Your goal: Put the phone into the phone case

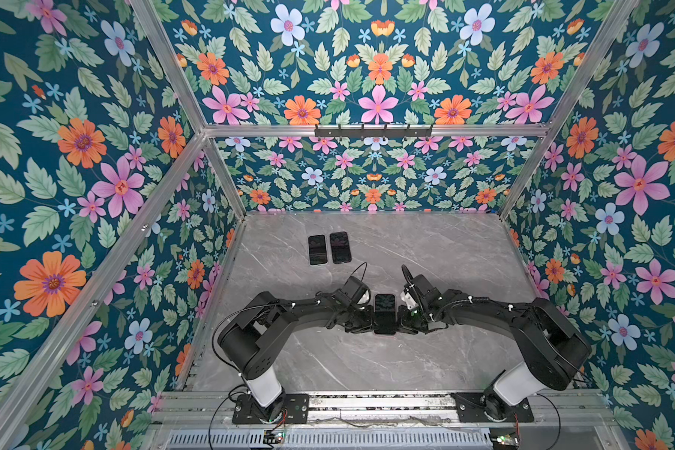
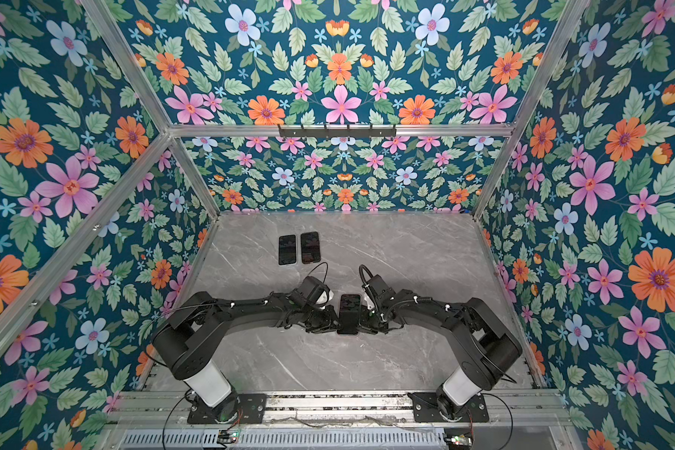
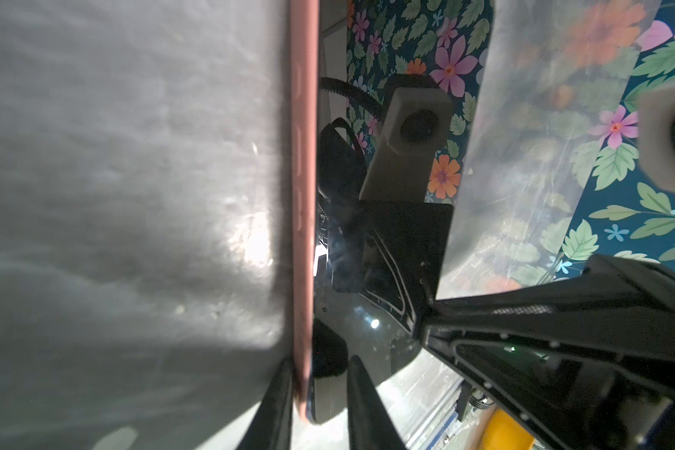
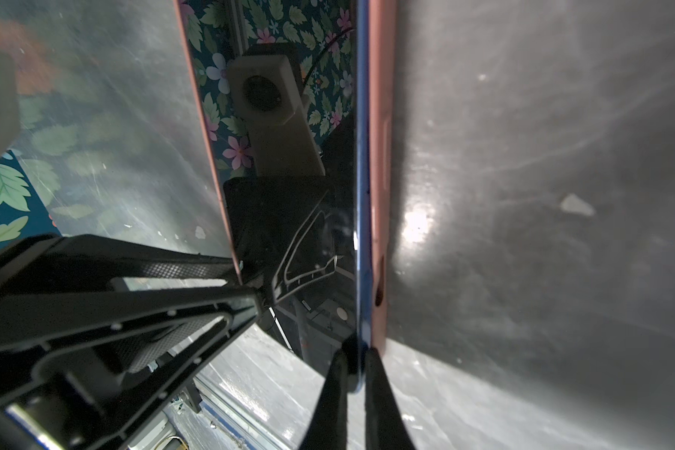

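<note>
A dark-screened phone (image 1: pixel 384 311) sits in a pink phone case (image 3: pixel 304 163), held just above the marble table between both arms in both top views. My left gripper (image 1: pixel 369 317) grips its left long edge. In the left wrist view the left gripper (image 3: pixel 320 374) is shut across the case rim and the phone's corner. My right gripper (image 1: pixel 402 317) grips the opposite edge. In the right wrist view the right gripper (image 4: pixel 357 362) is shut tight on the phone's blue edge (image 4: pixel 363 195) and the pink case wall (image 4: pixel 378 156). The case's back is hidden.
Two more dark phones (image 1: pixel 317 249) (image 1: pixel 340 247) lie side by side at the back left of the marble table (image 1: pixel 445 253). Floral walls enclose three sides. An aluminium rail (image 1: pixel 367 401) with both arm bases runs along the front edge.
</note>
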You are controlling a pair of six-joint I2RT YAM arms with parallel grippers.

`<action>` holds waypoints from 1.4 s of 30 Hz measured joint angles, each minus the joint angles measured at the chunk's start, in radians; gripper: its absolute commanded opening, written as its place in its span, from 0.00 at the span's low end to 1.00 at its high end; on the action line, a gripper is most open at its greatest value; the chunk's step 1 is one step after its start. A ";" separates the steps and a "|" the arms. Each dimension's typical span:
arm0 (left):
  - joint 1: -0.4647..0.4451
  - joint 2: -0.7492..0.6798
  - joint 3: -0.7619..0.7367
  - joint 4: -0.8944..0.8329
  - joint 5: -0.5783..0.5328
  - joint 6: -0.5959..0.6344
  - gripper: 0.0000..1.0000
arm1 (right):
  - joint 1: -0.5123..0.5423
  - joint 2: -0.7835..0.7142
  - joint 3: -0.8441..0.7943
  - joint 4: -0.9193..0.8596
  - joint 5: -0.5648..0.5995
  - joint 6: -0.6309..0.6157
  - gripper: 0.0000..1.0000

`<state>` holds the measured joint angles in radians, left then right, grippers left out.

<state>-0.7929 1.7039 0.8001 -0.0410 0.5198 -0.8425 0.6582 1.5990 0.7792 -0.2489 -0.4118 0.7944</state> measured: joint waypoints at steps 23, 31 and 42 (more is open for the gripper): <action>-0.004 -0.001 0.000 0.003 -0.008 -0.011 0.28 | 0.001 -0.004 -0.015 0.016 0.000 0.008 0.00; -0.006 -0.018 -0.001 -0.012 -0.036 -0.009 0.32 | 0.001 -0.003 -0.005 0.015 -0.003 0.010 0.00; -0.008 -0.061 0.001 -0.042 -0.029 0.013 0.48 | -0.012 -0.084 -0.010 -0.029 0.042 -0.011 0.08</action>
<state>-0.8013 1.6428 0.8009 -0.0826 0.4904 -0.8291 0.6464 1.5150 0.7696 -0.2775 -0.3702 0.7834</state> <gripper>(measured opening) 0.453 0.066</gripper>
